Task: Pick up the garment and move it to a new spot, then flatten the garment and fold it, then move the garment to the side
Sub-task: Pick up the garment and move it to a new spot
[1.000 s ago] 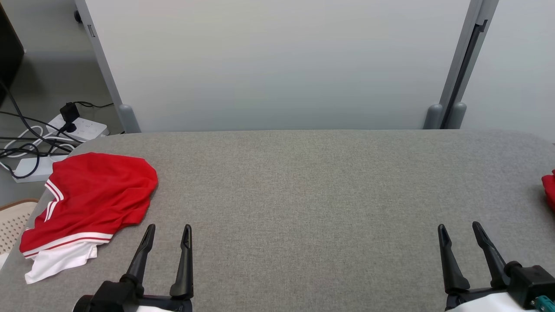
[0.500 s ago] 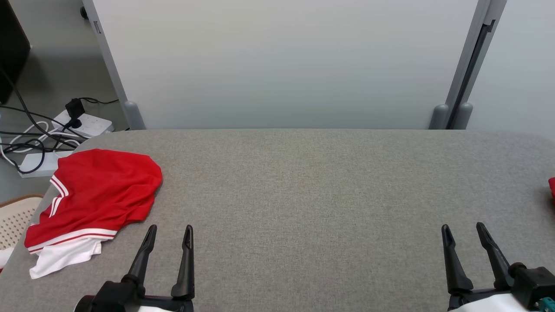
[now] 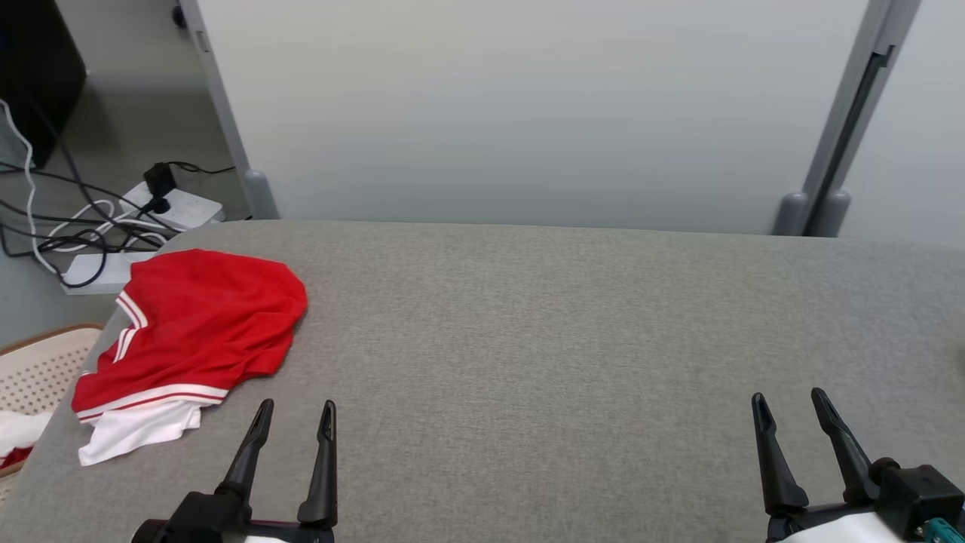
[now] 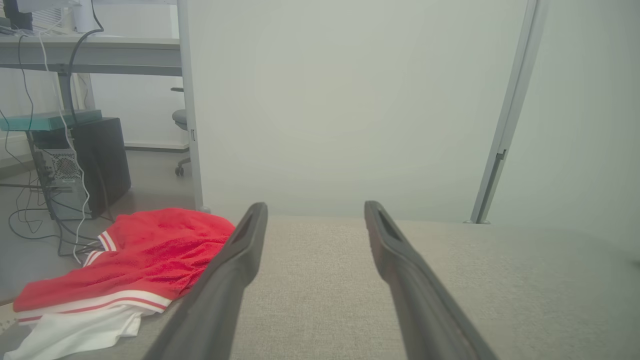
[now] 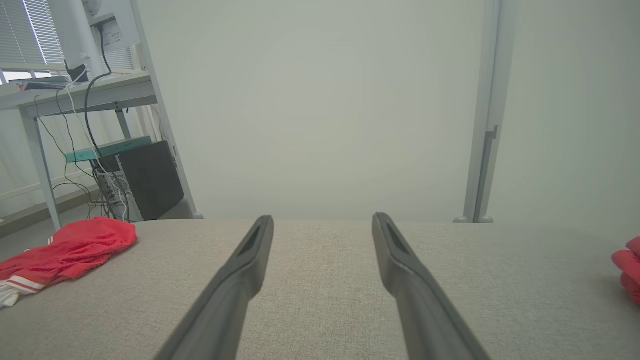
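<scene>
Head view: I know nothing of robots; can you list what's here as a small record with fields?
table: grey fabric top
garment: red, white-striped, crumpled at the table's left end
left gripper: open, empty, near the garment, not touching it
right gripper: open, empty, at the table's right side
floor at left: power strips
progress: garment not yet picked up

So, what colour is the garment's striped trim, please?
White on the red garment; clearest in head view.
</scene>
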{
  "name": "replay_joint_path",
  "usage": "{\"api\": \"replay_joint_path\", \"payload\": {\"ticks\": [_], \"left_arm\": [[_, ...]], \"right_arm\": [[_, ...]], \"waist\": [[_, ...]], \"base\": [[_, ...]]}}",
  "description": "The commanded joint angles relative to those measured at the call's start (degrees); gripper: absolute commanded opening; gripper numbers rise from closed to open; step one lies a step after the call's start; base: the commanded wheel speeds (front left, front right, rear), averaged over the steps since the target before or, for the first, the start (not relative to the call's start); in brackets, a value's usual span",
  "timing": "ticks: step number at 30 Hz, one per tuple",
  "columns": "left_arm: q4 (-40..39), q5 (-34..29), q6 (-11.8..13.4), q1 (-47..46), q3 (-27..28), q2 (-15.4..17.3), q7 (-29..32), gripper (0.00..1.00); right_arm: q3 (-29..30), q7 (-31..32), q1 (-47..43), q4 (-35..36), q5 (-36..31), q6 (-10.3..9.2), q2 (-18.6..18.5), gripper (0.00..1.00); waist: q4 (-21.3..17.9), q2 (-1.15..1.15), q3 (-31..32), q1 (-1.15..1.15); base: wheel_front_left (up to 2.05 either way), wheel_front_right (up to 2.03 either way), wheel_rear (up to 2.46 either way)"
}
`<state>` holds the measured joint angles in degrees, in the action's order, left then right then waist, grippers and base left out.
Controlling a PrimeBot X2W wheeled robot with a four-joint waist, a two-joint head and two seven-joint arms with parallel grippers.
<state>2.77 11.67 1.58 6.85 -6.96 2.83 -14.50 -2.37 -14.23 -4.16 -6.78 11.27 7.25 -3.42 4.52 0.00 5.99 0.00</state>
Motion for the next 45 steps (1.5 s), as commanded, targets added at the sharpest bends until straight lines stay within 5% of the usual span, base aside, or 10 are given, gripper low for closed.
{"api": "replay_joint_path", "payload": {"ticks": [1,27,45], "left_arm": [[-1.2,-0.8,0.1,-1.7,2.0,0.1,-0.5,1.00],[-2.4,-2.5,0.5,-0.3,5.0,0.0,-0.5,1.00],[-3.7,-2.2,1.9,0.3,4.8,0.0,-0.5,1.00]], "right_arm": [[-1.4,-0.8,1.0,1.5,0.7,0.24,-0.4,1.00],[-5.0,-0.8,0.6,2.9,3.0,0.24,-0.4,1.00],[-6.5,-0.8,2.2,1.9,3.4,0.24,-0.8,1.00]], "waist": [[0.8,0.00,0.1,0.00],[19.8,0.00,0.2,0.00],[21.5,0.00,-1.3,0.00]], "base": [[0.00,0.00,0.00],[0.00,0.00,0.00],[0.00,0.00,0.00]]}}
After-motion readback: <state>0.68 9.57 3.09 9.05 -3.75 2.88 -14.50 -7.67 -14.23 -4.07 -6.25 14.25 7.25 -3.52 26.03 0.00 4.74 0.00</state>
